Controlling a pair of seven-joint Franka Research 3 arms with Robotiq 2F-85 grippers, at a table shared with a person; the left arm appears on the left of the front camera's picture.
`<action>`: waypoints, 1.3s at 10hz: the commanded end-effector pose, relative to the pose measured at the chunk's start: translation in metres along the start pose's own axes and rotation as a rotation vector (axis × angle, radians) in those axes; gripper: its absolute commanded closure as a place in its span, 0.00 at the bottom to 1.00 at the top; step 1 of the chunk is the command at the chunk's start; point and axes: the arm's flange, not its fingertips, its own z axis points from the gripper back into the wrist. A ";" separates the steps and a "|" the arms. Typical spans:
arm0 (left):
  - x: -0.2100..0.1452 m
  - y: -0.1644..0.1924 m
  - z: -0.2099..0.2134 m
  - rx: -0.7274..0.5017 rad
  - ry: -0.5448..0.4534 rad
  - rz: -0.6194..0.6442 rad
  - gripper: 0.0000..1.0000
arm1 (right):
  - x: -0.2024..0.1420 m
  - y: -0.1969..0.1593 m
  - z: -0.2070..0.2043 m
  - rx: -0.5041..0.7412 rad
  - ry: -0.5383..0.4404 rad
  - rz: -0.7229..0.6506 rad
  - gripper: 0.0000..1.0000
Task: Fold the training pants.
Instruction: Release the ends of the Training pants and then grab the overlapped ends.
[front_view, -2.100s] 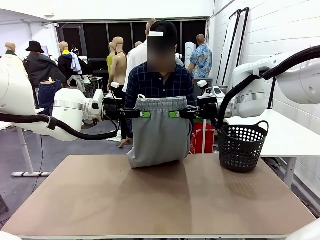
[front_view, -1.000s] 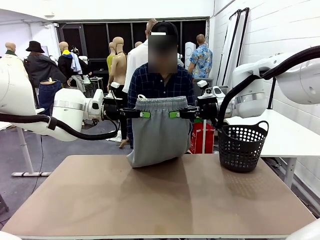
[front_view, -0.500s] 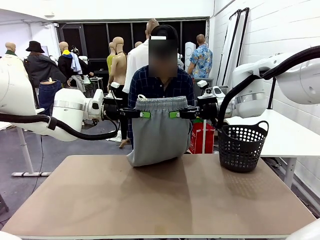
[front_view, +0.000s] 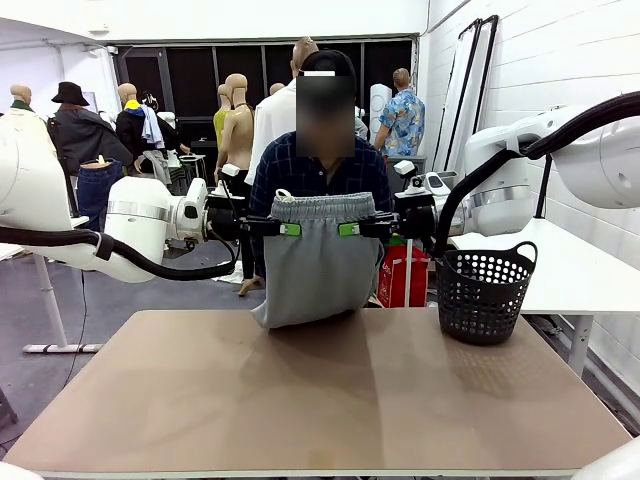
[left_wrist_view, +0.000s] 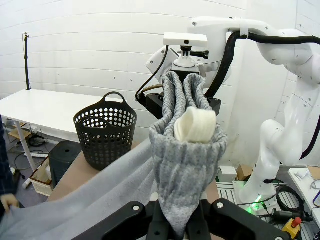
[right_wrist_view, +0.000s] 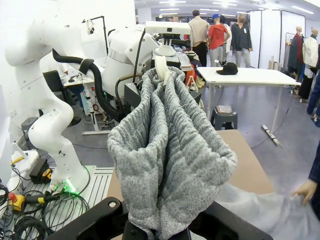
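Front view has the pants (front_view: 315, 265) hanging by the waistband above the table's (front_view: 320, 400) far edge, stretched between the left gripper (front_view: 290, 229) and right gripper (front_view: 348, 229), each pinched closed on one waistband end; both wrist views show grey knit bunched in the grip. This looks like the spreading step, with no fold made yet. Next, both arms would need to lower together, keeping the waistband taut, so the cloth lands flat on the table. The legs trail off toward the person, whose hand (right_wrist_view: 305, 190) sits by the cloth's edge; whether it grips is unclear. The leg ends are hidden.
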 end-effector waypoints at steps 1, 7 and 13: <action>0.003 -0.001 0.000 0.010 0.001 -0.013 1.00 | 0.002 0.001 0.000 0.010 -0.006 0.002 1.00; 0.003 -0.001 0.000 0.010 0.001 -0.013 1.00 | 0.002 0.001 0.000 0.010 -0.006 0.002 1.00; 0.003 -0.001 0.000 0.010 0.001 -0.013 1.00 | 0.002 0.001 0.000 0.010 -0.006 0.002 1.00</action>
